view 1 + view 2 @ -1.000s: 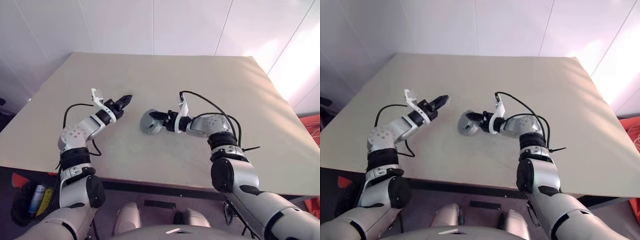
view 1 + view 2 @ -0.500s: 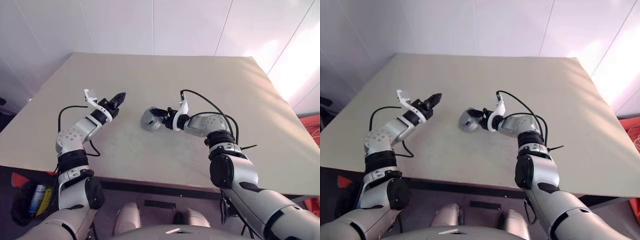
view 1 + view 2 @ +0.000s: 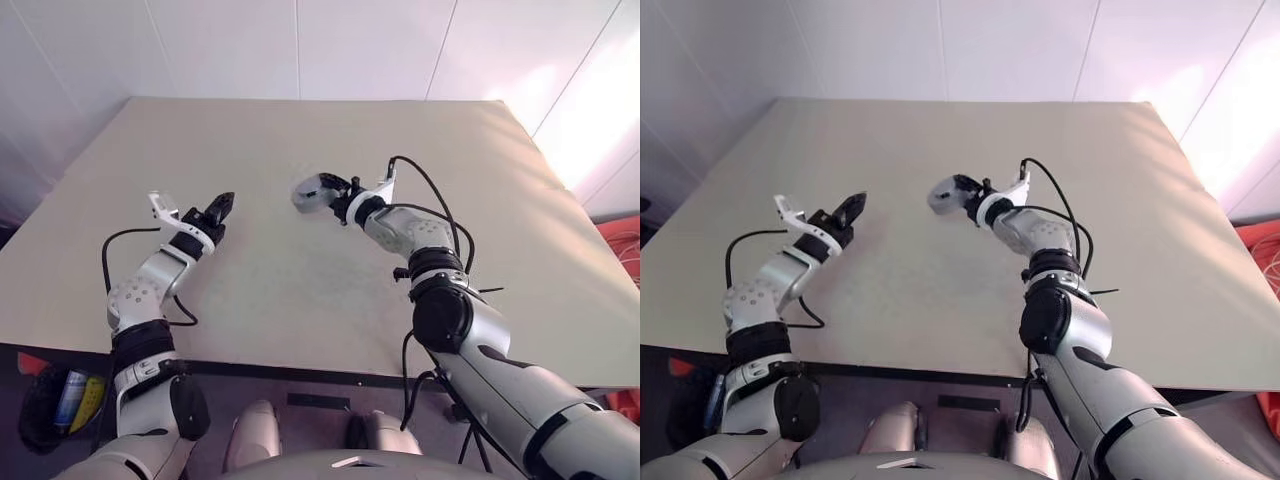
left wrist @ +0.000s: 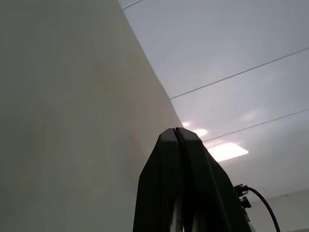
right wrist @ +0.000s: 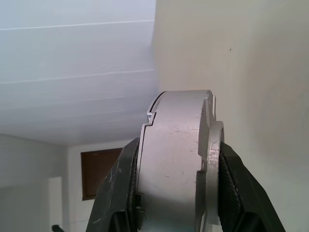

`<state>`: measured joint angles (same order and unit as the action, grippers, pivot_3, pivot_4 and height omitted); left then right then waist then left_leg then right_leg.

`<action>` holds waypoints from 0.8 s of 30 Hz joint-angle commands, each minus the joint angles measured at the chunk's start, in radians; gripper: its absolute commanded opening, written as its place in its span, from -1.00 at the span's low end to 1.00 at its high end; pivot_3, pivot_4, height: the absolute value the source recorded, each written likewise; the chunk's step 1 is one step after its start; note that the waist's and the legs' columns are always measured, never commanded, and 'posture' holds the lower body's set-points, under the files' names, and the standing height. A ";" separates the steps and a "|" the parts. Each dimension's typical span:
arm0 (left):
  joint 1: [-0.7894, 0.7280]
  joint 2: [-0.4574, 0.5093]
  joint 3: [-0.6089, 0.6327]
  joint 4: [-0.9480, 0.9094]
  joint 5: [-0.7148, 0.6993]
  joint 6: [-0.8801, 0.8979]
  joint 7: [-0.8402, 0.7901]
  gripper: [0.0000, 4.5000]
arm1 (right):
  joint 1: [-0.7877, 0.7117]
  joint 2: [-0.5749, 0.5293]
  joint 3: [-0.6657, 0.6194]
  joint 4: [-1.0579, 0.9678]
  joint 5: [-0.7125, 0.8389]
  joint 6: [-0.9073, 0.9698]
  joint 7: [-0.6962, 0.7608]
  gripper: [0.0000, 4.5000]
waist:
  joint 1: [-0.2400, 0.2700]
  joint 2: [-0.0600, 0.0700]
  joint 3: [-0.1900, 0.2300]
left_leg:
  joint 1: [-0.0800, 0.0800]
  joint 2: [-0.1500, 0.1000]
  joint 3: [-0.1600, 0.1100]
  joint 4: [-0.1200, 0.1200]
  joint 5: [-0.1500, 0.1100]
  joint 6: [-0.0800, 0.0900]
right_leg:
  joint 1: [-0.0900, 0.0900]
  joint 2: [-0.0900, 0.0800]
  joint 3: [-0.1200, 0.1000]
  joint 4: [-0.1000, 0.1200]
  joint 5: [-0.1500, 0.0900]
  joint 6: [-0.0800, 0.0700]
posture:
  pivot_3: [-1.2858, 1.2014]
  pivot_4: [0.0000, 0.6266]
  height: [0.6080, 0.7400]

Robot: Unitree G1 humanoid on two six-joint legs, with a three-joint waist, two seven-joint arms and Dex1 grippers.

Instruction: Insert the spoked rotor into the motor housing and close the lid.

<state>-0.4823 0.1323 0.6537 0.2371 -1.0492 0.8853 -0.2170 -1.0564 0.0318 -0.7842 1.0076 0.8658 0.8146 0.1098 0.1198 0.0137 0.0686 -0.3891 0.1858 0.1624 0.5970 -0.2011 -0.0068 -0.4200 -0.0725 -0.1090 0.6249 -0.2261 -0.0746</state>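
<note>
The motor housing [image 5: 174,159] is seen edge-on between the right gripper's fingers [image 5: 118,188], so its inside is hidden; whether the spoked rotor sits within cannot be told; its lower part is cut off by the picture's edge; in the head views the housing [image 3: 312,193] is too small to show the lid apart from the cup; beneath the table's near edge [image 3: 300,368], coloured objects [image 3: 78,392] are partly cut off and unidentifiable.

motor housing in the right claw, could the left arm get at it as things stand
Probably yes. The closed motor housing is held off the table in the right claw, with bare tabletop between it and the shut, empty left claw. Only its free side is reachable, since the right claw's fingers clamp both faces.
</note>
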 commanded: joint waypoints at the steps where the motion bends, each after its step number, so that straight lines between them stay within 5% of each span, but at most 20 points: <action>1: 0.037 -0.011 0.005 -0.079 -0.063 0.019 0.048 -1.00 | -0.076 0.025 -0.017 -0.091 0.107 0.066 0.005 -0.13 | 0.003 0.000 0.000 | 0.000 0.000 0.001 0.001 -0.001 0.001 | 0.000 0.000 0.000 0.000 0.000 0.000 | 0.03 -1.00 1.00; 24: 0.127 0.013 -0.037 -0.225 -0.335 0.032 0.111 -1.00 | -0.035 0.060 0.039 -0.204 0.200 0.163 -0.012 -0.13 | 0.004 -0.001 0.001 | 0.012 0.000 0.001 0.001 -0.001 -0.006 | 0.014 0.000 0.001 -0.002 0.002 0.004 | 0.03 -1.00 1.00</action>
<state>-0.3486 0.1290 0.6197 0.0609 -1.3528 0.9351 -0.0933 -1.0594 0.0935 -0.7498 0.8449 1.0227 0.9760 0.0806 0.1235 0.0126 0.0692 -0.3769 0.1857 0.1628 0.5979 -0.2025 -0.0128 -0.4056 -0.0725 -0.1077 0.6232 -0.2240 -0.0700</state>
